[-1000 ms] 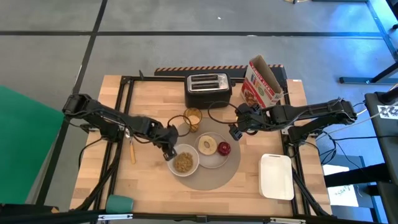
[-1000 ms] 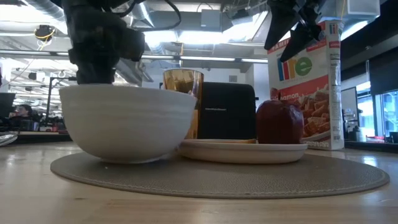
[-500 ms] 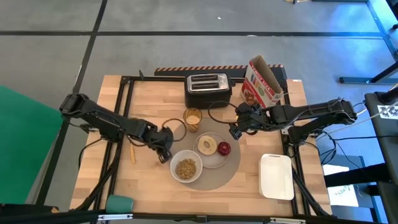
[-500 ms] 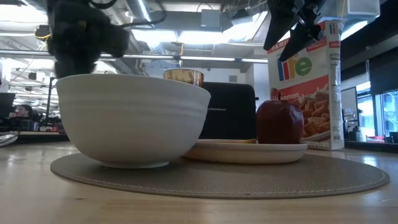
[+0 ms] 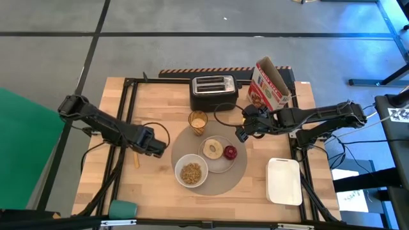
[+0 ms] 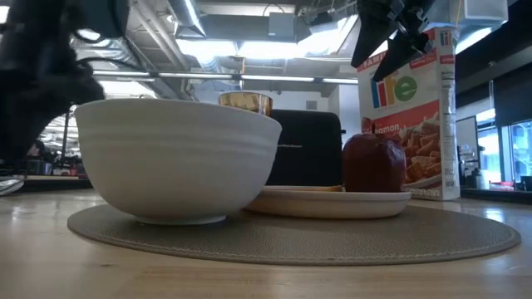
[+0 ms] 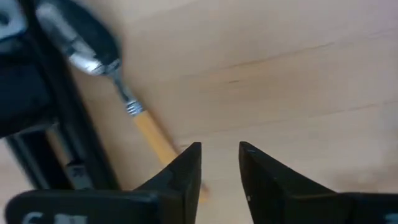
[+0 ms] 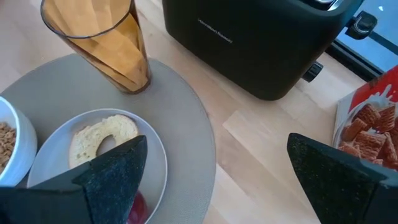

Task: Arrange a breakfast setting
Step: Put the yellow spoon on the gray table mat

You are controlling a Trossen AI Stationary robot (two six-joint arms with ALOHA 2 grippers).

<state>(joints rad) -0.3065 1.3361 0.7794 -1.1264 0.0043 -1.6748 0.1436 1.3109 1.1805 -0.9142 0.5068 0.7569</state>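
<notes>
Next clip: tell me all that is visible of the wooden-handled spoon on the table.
The wooden-handled spoon has a shiny metal bowl, a thin metal neck with a ringed collar, and a straight light wooden handle. It lies flat on the bare pale wooden tabletop, left of the large round grey mat and beside the black frame rail, apart from the rest of the setting. The left gripper hangs just above its handle, jaws slightly apart and holding nothing; nothing but the table appears to touch it.

Lighting even and bright overhead. Low view: ceiling strip lights glare; left arm blurred. Left wrist view soft, spoon smeared. Shadows faint.
</notes>
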